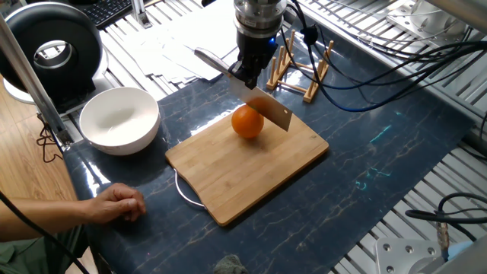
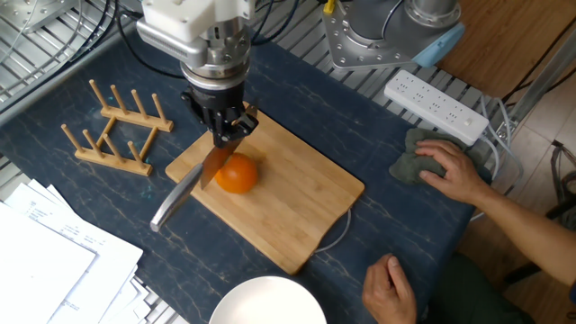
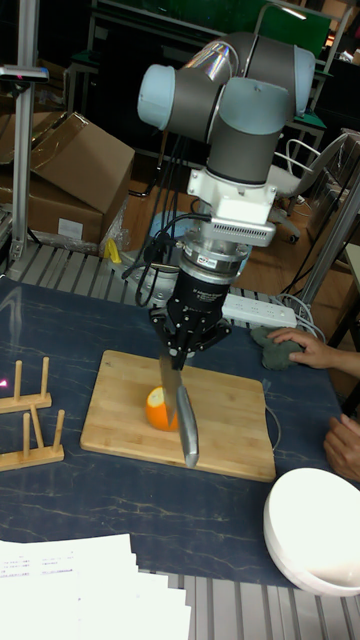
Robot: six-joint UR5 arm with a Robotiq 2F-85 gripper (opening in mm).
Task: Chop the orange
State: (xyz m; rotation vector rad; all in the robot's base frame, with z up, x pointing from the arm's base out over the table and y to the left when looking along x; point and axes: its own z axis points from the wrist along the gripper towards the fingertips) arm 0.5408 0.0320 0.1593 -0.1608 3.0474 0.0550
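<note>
The orange [image 1: 247, 123] [image 2: 237, 174] [image 3: 155, 410] sits with one end cut off on the wooden cutting board [image 1: 251, 171] [image 2: 297, 216] [image 3: 230, 420], near the board's side towards the rack. My gripper [image 1: 247, 74] [image 2: 225, 128] [image 3: 186, 352] hangs just above it, shut on a cleaver-like knife [image 1: 268, 112] [image 2: 212, 166] [image 3: 185, 420]. The blade slants down against the orange's side. A pale cut face shows on the fruit.
A white bowl [image 1: 119, 119] stands beside the board. A wooden peg rack [image 1: 300, 72] [image 2: 112, 126] lies behind it. A person's hands [image 1: 114, 204] [image 2: 445, 171] rest on the mat, one on a grey cloth. A power strip [image 2: 436, 97] and papers [image 2: 45, 261] lie at the edges.
</note>
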